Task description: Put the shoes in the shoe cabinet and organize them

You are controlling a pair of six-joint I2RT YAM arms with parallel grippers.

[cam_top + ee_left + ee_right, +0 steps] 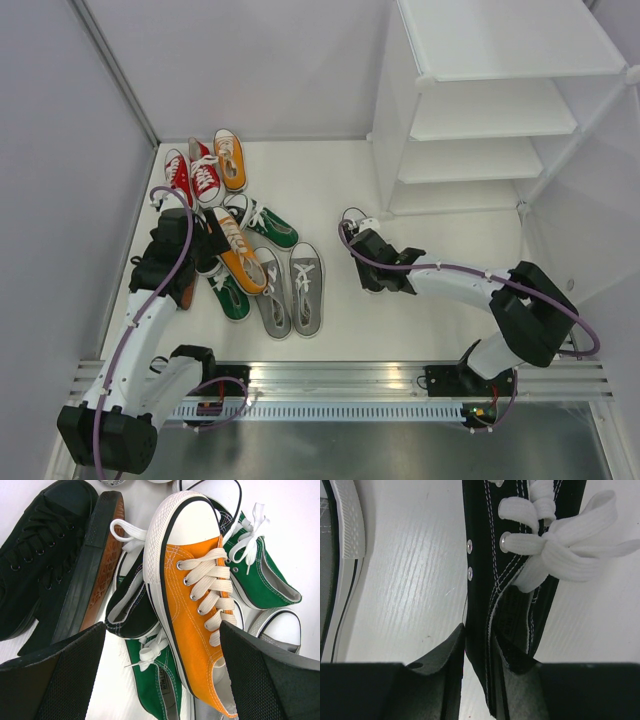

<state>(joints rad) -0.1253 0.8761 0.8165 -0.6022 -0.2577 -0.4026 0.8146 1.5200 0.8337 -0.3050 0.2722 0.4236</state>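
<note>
Stitched black canvas sneaker (pixel 485 555) is pinched by the right end effector (pixel 480 647); left end effector (pixel 160 630) is held apart above the orange sneaker (pixel 190 615).

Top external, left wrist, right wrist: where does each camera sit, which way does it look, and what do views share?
Top external: above and behind, looking down on shoe pile, shoe cabinet, left arm, right arm.
Left wrist: on left gripper, open, looking down at orange shoe; both fingers show.
Right wrist: on right gripper, pinching black shoe; both fingers show.
Shared: the orange shoe, top and left wrist.
</note>
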